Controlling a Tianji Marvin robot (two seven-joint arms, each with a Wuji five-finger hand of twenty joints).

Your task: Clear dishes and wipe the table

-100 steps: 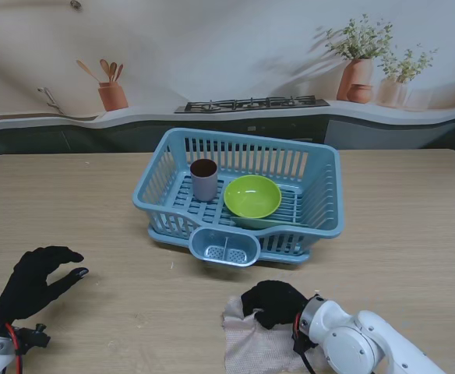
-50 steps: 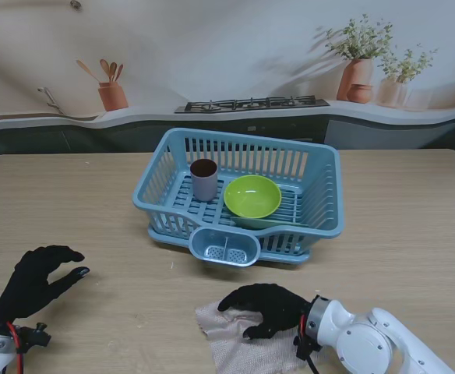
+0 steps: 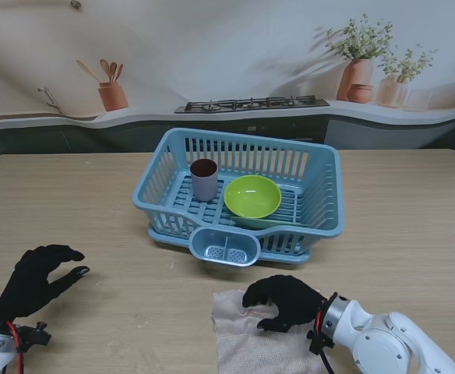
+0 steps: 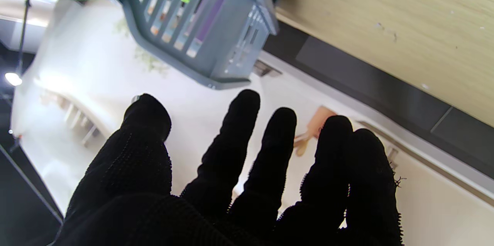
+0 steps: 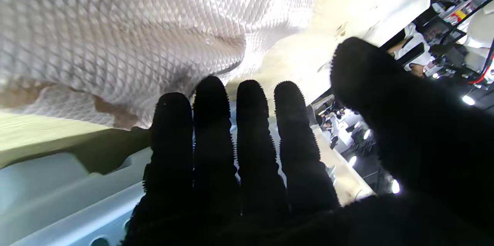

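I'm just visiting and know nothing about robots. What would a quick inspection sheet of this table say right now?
Surface: wooden table, bare around the rack.
Job's things: blue dish rack holds a cup and a green bowl; cloth lies flat, nearer to me.
Clutter: nothing seen.
Robot hands: left robot hand open, holding nothing; right robot hand part open just above the cloth.
Cables: red wire at the left wrist.
Surroundings: stove, potted plants, utensil pot.

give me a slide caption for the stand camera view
Right hand hovers over a beige cloth on the wooden table; purple cup and green bowl sit in the blue plastic rack.
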